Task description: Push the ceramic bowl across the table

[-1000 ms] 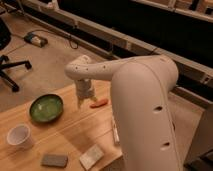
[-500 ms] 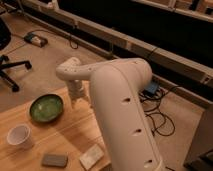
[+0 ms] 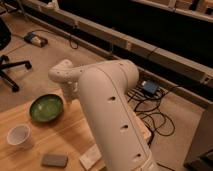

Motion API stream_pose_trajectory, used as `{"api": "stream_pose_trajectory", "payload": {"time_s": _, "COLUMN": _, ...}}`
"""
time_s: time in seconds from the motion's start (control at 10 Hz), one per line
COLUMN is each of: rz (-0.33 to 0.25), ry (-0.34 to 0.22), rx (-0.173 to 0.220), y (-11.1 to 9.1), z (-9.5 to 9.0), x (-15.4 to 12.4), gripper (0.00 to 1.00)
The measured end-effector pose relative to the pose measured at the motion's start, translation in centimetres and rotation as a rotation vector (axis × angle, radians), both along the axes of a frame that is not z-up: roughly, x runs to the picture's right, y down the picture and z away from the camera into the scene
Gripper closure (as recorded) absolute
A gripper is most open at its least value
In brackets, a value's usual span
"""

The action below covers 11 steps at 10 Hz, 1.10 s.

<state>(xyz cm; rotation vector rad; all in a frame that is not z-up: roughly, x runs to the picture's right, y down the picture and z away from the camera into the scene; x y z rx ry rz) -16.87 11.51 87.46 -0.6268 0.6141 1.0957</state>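
Observation:
The ceramic bowl (image 3: 46,108), glossy green inside with a dark rim, sits on the light wooden table (image 3: 65,137) near its far left edge. My gripper (image 3: 70,93) hangs down from the white wrist just to the right of the bowl's rim, close to the tabletop. The big white arm (image 3: 112,115) fills the middle of the view. It hides the right part of the table and part of the gripper.
A small white cup (image 3: 20,135) stands in front of the bowl. A dark grey block (image 3: 54,160) and a pale block (image 3: 90,158) lie near the front. An office chair (image 3: 7,62) is on the floor at left. Cables (image 3: 150,112) and a blue box (image 3: 149,88) lie at right.
The arm has swung left and its gripper has moved closer to the bowl's right side. The arm now covers more of the table. The bowl has not visibly moved.

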Motion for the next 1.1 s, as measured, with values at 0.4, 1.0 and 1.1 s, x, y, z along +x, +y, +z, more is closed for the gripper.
{"api": "stream_pose_trajectory", "payload": {"time_s": 0.4, "rz": -0.014, "ry": -0.024, "rx": -0.031, "y": 2.0, "z": 0.3, "x": -3.6, "gripper": 0.40}}
{"api": "stream_pose_trajectory", "payload": {"time_s": 1.0, "rz": -0.027, "ry": -0.058, "rx": -0.023, "y": 1.9, "z": 1.5, "x": -7.3, "gripper": 0.40}}
{"api": "stream_pose_trajectory", "payload": {"time_s": 1.1, "rz": -0.037, "ry": -0.073, "rx": -0.024, "y": 1.4, "z": 2.0, "x": -8.8, "gripper": 0.40}}
